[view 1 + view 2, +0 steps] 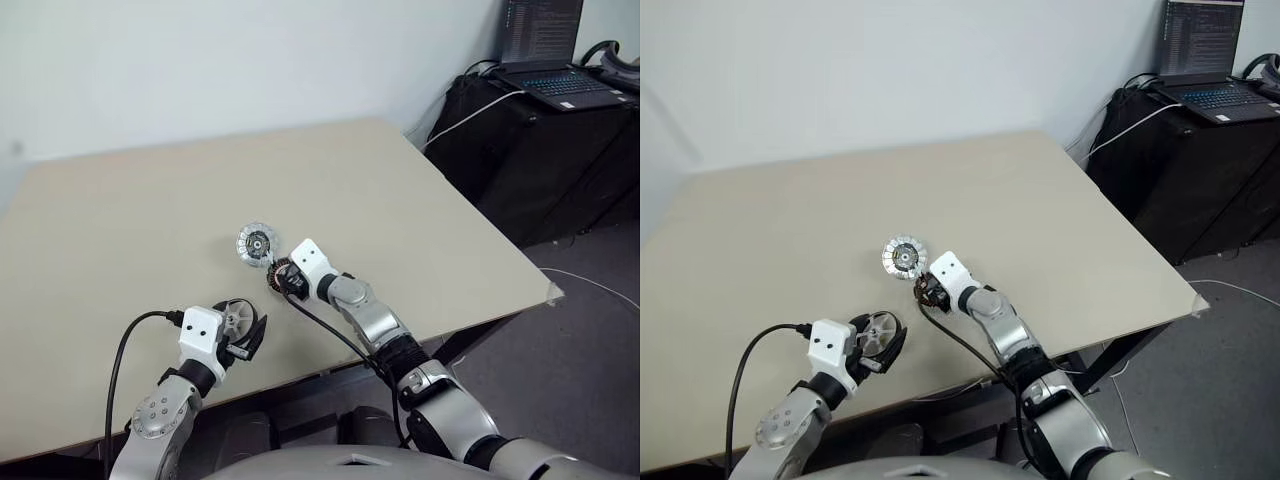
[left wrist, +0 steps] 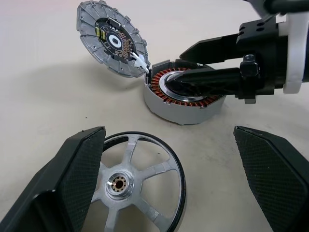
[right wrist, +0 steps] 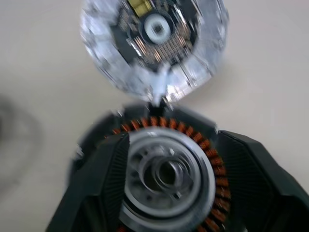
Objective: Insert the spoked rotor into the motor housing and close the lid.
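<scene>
Landmark: motor housing [image 2: 183,99], on the table [image 1: 150,200] near its front edge.

- Above housing: blocked. Right gripper [image 3: 166,188] sits over it, one finger [image 2: 212,82] across the open centre, the other behind the rim.
- Far side of housing: lid [image 2: 112,39] stands tilted, touching the rim; no passage there.
- Near side: spoked rotor [image 2: 133,186] stands upright between the left gripper [image 2: 186,179] fingers, spread wide; bare strip between rotor and housing.
- Beyond lid: open tabletop.

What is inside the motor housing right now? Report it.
The motor housing holds a ring of copper windings around a silver centre with an open bore. No spoked rotor sits in it; that stands apart on the table. The right gripper fingers straddle the housing, covering parts of its rim.
</scene>
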{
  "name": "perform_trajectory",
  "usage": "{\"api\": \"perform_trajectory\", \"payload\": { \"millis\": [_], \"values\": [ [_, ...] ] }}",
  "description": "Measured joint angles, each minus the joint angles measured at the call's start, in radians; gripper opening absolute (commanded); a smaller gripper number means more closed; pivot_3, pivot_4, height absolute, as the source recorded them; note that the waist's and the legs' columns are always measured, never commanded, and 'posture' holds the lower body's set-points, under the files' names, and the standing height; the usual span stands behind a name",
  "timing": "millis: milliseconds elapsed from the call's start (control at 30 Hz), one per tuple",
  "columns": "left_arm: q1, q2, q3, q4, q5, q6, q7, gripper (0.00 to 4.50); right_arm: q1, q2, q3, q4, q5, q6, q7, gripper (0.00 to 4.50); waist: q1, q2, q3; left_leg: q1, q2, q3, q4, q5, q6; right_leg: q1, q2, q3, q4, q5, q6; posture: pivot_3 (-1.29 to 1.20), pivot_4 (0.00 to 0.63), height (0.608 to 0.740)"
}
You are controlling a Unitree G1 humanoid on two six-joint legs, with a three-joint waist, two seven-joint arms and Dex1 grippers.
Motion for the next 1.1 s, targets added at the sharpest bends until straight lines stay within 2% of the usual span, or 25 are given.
{"api": "perform_trajectory", "payload": {
  "millis": [33,267,633,1100],
  "values": [
    [0.000,0.000,0.000,0.000,0.000,0.000,0.000,4.50,0.001,0.000,0.000,-0.021,0.002,0.010,0.004,2.40,0.000,0.000,0.000,0.000,0.000,0.000,0.000,0.000,0.000,0.000,0.000,0.000,0.000,0.000,0.000,0.00,0.000,0.740],
    [-0.006,0.000,-0.001,0.000,0.000,0.000,-0.001,4.50,0.001,0.004,0.008,-0.106,-0.001,0.074,0.010,0.08,0.002,0.000,0.000,0.001,0.000,0.001,0.000,0.000,0.000,0.000,0.000,0.002,0.000,0.000,0.000,0.00,0.000,0.740],
    [-0.003,-0.001,-0.001,0.000,0.001,0.001,0.009,4.50,-0.013,-0.030,0.071,-0.094,-0.144,0.196,-0.063,0.03,0.001,0.000,0.000,0.001,0.000,0.002,0.000,0.000,0.000,-0.001,0.001,0.003,0.000,0.000,0.000,0.00,0.000,0.740],
    [-0.003,-0.002,-0.006,0.000,0.001,0.003,0.010,4.50,-0.020,-0.038,0.081,-0.114,-0.165,0.248,-0.041,0.03,0.000,0.000,0.000,0.000,0.000,0.002,0.000,0.000,0.000,-0.001,0.001,0.004,0.000,0.000,0.000,0.00,0.000,0.740]
  ]
}}
